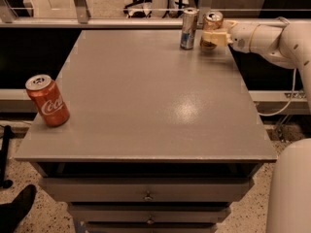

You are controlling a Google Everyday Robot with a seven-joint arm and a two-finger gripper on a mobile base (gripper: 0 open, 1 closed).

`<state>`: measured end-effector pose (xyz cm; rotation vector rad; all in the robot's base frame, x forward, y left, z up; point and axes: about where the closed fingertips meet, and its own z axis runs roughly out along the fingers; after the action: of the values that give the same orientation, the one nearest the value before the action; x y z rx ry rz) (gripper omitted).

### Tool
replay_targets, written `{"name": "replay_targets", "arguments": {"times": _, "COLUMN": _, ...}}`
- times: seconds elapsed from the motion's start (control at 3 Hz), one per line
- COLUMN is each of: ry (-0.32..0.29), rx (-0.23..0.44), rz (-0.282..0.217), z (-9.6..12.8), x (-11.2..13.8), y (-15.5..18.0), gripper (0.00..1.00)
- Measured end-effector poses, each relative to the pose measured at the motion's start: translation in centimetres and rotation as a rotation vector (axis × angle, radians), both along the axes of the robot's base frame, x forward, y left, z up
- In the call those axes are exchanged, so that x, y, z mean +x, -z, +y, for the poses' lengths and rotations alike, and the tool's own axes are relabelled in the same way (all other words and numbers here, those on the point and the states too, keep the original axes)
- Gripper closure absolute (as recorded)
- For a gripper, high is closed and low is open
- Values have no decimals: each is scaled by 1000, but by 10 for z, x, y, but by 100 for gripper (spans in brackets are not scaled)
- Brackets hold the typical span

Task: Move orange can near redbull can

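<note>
Upper right of the frame: the end effector (214,37) is clasped around the orange can (213,20), just beside the redbull can (188,29) at the counter's (146,106) far edge. Likely only the release remains.

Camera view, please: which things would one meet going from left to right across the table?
Coca-Cola can → redbull can → orange can. The hand, at the far right edge, is shut on the orange can.
</note>
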<state>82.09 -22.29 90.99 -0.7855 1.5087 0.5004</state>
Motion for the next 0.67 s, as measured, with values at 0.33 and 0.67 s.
{"name": "replay_targets", "arguments": {"times": 0.33, "ry": 3, "rx": 33, "rz": 21, "z": 2, "x": 13, "y": 6, "gripper": 82}}
{"name": "replay_targets", "arguments": {"times": 0.67, "ry": 4, "rx": 46, "rz": 47, "z": 3, "x": 19, "y": 7, "gripper": 59}}
